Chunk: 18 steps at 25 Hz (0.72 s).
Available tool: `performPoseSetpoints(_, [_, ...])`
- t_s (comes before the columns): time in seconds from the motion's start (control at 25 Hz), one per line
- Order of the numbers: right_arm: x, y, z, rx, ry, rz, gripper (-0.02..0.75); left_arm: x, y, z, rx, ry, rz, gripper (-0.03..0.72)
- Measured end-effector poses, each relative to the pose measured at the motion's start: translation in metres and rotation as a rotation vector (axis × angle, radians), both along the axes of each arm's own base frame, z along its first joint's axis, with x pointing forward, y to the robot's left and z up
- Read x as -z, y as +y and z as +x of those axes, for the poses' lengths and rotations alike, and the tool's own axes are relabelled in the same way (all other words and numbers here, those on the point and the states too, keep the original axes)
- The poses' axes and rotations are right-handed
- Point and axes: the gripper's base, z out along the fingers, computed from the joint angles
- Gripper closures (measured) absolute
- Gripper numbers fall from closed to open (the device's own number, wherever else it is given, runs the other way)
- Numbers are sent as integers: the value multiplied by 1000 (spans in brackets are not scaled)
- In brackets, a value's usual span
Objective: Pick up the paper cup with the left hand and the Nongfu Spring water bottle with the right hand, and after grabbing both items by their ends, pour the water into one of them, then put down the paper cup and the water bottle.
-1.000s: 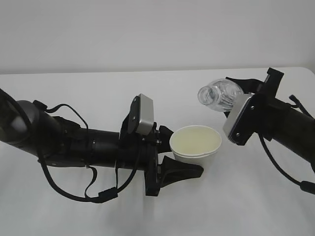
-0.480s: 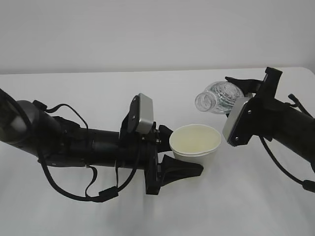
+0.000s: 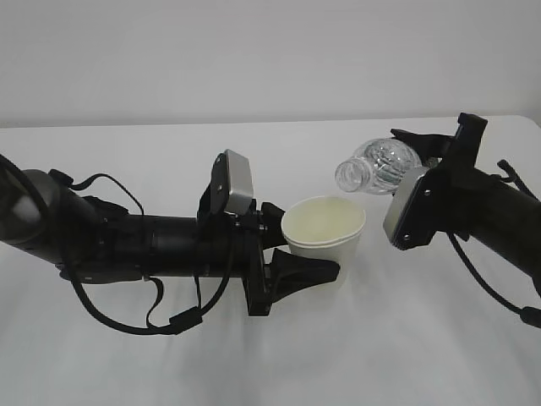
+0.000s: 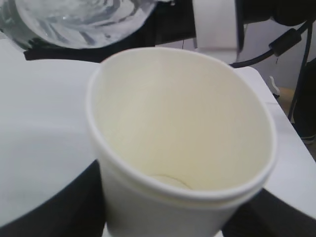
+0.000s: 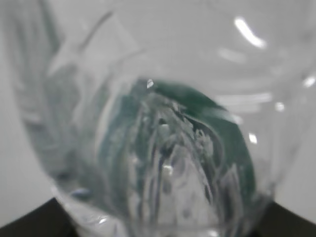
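Paper cup [image 3: 324, 230]: white, rolled rim, pale cream inside, mouth up and tipped a little toward the camera. It sits near the middle of the scene, clear of the white surface [image 3: 406, 338]. In the left wrist view the cup [image 4: 182, 143] fills the picture; a pale arc shows low down inside, but whether any water lies there I cannot tell.

Water bottle [image 3: 378, 167]: clear, ribbed, no cap. It lies close to level in the air, just up and right of the cup, with its open mouth pointing left toward the cup rim. Mouth and rim stand near each other but apart. No stream shows between them. In the right wrist view the bottle [image 5: 168, 148] is seen end-on and blurred, with green label colour showing through the plastic.

Left pincer [image 3: 296, 254]: partly open, its two black fingers set against the lower part of the cup and holding it up. One finger [image 3: 308, 272] shows plainly below the cup; the other is mostly hidden behind it.

Right pincer [image 3: 423, 156]: partly open, closed about the bottle's base end and carrying it. A black finger [image 3: 414, 139] shows along the top of the bottle.

Both black arms reach in from opposite sides, each with a silver-grey plate [image 3: 234, 183] near the wrist.
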Motion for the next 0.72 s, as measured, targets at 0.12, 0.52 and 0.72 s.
performPoseSetpoints(0.12, [0,0,0,1,-13,-26,335,0,0,0,0,0,0,241])
performPoseSetpoints(0.52, [0,-1,1,3,-54,-109,335,0,0,0,5,-1,2,241])
performPoseSetpoints(0.72, [0,-1,1,2,-57,-115,335,0,0,-1,13,-3,6,241])
